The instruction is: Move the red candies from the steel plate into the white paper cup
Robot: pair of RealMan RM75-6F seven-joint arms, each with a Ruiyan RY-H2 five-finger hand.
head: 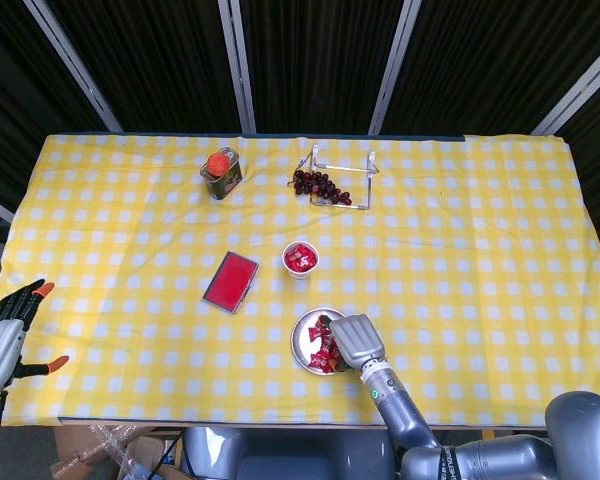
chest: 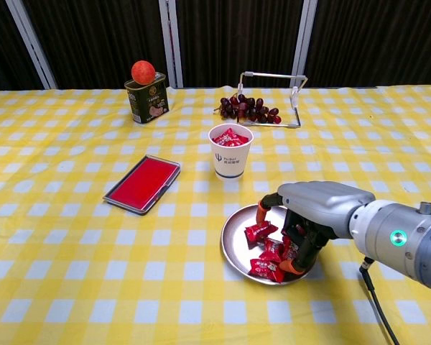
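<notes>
At the near left edge, the left hand (head: 5,335) is held over the table with fingers spread, holding nothing. Near the front, the right hand (chest: 307,215) reaches down into the steel plate (chest: 235,241), its fingers curled among the red candies (chest: 262,248); whether it grasps one, I cannot tell. Just behind stands the white paper cup (chest: 230,150), with candies inside.

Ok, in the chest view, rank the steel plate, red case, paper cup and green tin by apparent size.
1. steel plate, partly covered by the right hand
2. red case, close behind and farther off, so unsure
3. white paper cup and green tin look alike; the tin is farther
</notes>
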